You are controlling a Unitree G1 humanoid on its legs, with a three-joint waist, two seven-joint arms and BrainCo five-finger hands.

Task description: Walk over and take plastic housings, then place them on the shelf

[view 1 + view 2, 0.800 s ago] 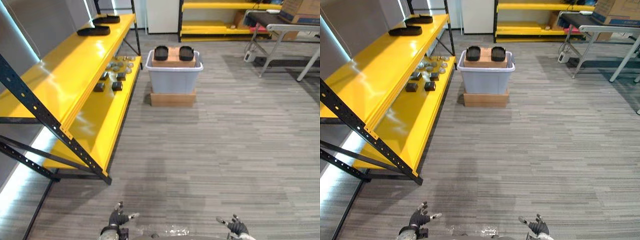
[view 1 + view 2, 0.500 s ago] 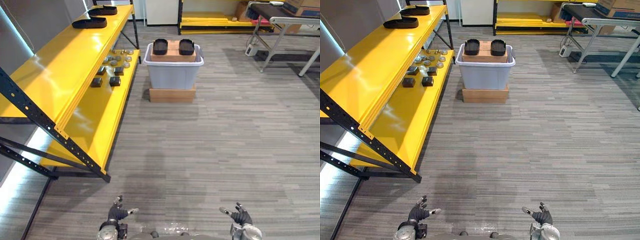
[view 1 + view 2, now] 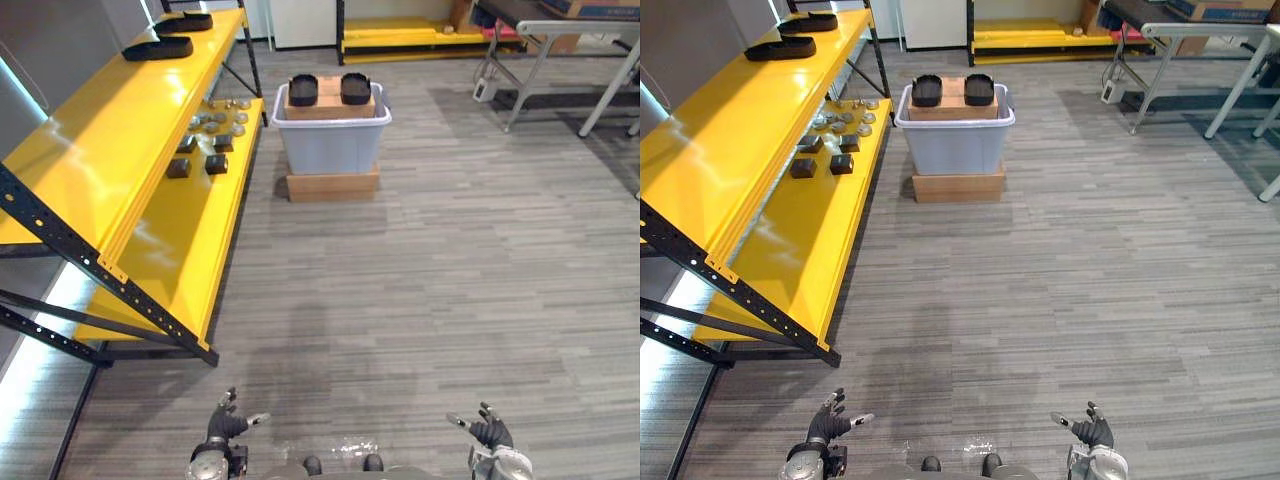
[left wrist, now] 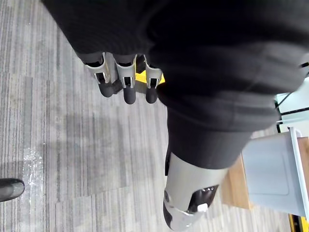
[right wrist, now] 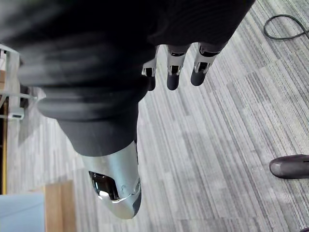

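Two black plastic housings [image 3: 302,90] [image 3: 355,88] lie on a cardboard box inside a grey bin [image 3: 331,140] far ahead on the floor. Two more black housings [image 3: 157,48] [image 3: 184,21] rest on the top level of the yellow shelf [image 3: 100,150] at the left. My left hand [image 3: 224,427] hangs low at the bottom edge, open and empty. My right hand [image 3: 488,432] hangs at the bottom right, also open and empty. Both are far from the bin.
The bin stands on a flat cardboard box [image 3: 332,185]. Small dark and silver parts [image 3: 207,140] lie on the shelf's lower level. A grey folding table [image 3: 570,45] stands at the back right, and another yellow rack [image 3: 400,35] at the back. Grey striped floor lies between.
The whole view has shifted: the bin and the shelf now sit a little to the left and higher in the picture. Both hands stay low and open.
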